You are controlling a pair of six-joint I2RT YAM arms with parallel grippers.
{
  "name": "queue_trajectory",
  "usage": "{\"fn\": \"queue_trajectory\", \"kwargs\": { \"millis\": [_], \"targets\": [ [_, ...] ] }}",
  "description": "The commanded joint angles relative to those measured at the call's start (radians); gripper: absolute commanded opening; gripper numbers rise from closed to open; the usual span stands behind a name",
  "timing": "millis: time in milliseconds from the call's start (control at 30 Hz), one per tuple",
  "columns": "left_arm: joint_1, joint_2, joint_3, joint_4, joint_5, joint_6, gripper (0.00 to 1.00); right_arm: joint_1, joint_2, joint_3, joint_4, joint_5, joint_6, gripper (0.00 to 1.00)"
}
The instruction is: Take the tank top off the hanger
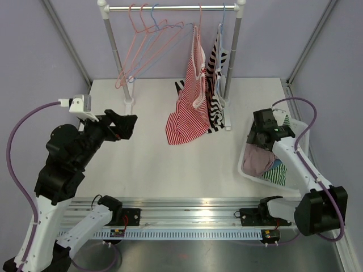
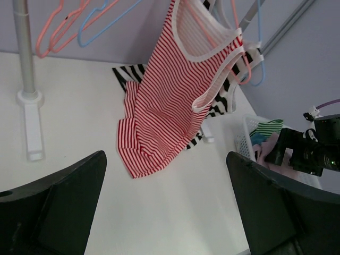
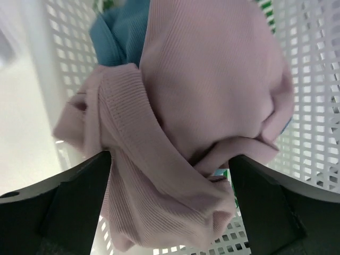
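**Inspector:** Right gripper (image 3: pixel 170 155), condition?

**Assessor:** Released. The jaws stand wide over a pink garment (image 3: pixel 212 79) lying in the white basket (image 1: pixel 304 131), and they grasp nothing. The basket sits near and to the right of the clothes rail (image 1: pixel 170 8).

**Inspector:** Left gripper (image 1: pixel 126 126)?

**Assessor:** Also released, with the jaws fully apart and empty. It hovers near and to the left of the rail, well apart from any cloth.

**Inspector:** The tank top (image 1: pixel 190 110)?

**Assessor:** Red-and-white striped, on a pink hanger (image 2: pixel 241 74) toward the rail's right end, its hem crumpled on the table below. A black-and-white striped garment (image 1: pixel 217 62) hangs just beside it, and bare hangers (image 1: pixel 142 45) occupy the rail's left half
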Motion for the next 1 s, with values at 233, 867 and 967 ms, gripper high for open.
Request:
{"fn": "queue_trajectory", "kwargs": {
  "millis": [233, 867, 967],
  "targets": [
    [-0.226, 0.416, 0.302, 0.108, -0.109, -0.002, 0.99, -0.004, -0.400, 0.165, -0.013, -0.128, -0.059, 0.99],
    [-0.288, 1.245, 1.194, 0.100, -0.282, 0.121, 0.99, -0.004, -0.629, 0.002, 0.126, -0.808, 0.017, 0.98],
    [-0.287, 1.308, 1.225, 0.168, -0.332, 0.141, 0.99, -0.004, -0.661, -0.019, 0.134, -0.856, 0.036, 0.98]
  ]
}}
